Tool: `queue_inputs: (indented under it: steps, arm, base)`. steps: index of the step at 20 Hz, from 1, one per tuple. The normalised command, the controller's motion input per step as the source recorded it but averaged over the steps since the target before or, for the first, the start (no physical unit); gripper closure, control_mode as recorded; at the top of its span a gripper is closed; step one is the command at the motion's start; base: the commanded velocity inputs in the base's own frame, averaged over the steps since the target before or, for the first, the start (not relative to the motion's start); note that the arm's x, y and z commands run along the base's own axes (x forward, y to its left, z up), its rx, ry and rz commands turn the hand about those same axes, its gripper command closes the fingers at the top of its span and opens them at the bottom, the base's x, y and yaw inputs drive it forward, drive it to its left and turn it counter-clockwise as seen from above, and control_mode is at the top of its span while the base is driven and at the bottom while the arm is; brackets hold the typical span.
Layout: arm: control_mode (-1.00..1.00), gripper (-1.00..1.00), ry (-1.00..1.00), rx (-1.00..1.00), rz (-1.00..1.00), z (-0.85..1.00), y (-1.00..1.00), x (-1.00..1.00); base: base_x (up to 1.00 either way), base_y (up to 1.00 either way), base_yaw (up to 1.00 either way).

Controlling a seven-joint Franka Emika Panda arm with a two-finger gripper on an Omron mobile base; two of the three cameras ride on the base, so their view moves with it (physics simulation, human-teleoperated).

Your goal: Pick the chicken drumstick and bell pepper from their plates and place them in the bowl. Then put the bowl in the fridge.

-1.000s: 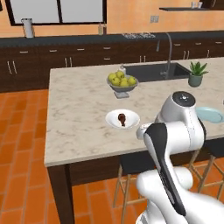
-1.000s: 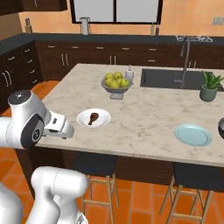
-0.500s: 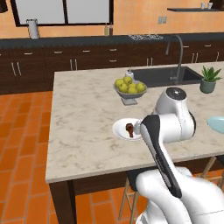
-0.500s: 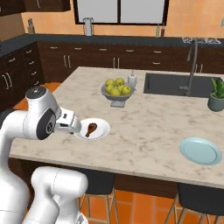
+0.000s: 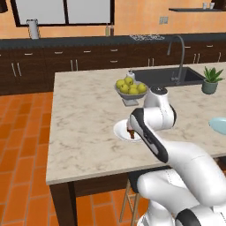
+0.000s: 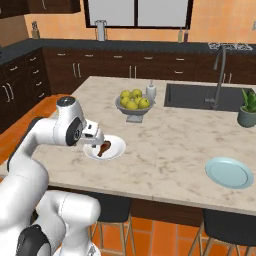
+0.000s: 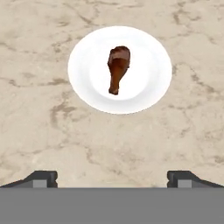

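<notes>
The chicken drumstick (image 7: 118,68) lies reddish-brown on the white plate (image 7: 87,83), thick end away from me. My gripper (image 7: 112,177) hangs open above the marble counter just short of that plate, nothing between its fingertips (image 7: 41,177). From the right base view the gripper (image 6: 95,142) sits over the far-left edge of the white plate (image 6: 118,149), beside the drumstick (image 6: 104,148). My arm partly covers the white plate (image 5: 119,131) in the left base view. The pale blue plate (image 6: 229,172) lies bare at the counter's right. The bell pepper, bowl and fridge are out of view.
A grey pedestal bowl of yellow-green fruit (image 6: 132,102) stands behind the white plate, a small white bottle (image 6: 150,91) beside it. Sink (image 6: 200,95) with faucet and a potted plant (image 6: 247,107) sit at the back right. Stools stand under the counter's near edge.
The whole scene has shifted, so the base has driven closer to the island. My arm has swung over the white plate with the gripper staying open.
</notes>
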Motion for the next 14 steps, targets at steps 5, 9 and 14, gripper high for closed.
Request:
queue_inputs:
  steps: [5, 9, 14]
  arm:
    - [-1.0, -1.0, 0.1, 0.0, 0.0, -0.53, 0.0, 0.81]
    - [-1.0, -1.0, 0.05, -0.01, 0.0, -0.62, 0.0, 0.75]
    - [-1.0, -1.0, 0.05, 0.0, 0.0, -0.47, 0.0, 0.62]
  base:
    - [0.0, 0.0, 0.0]
    - [0.0, 0.0, 0.0]
    - [0.0, 0.0, 0.0]
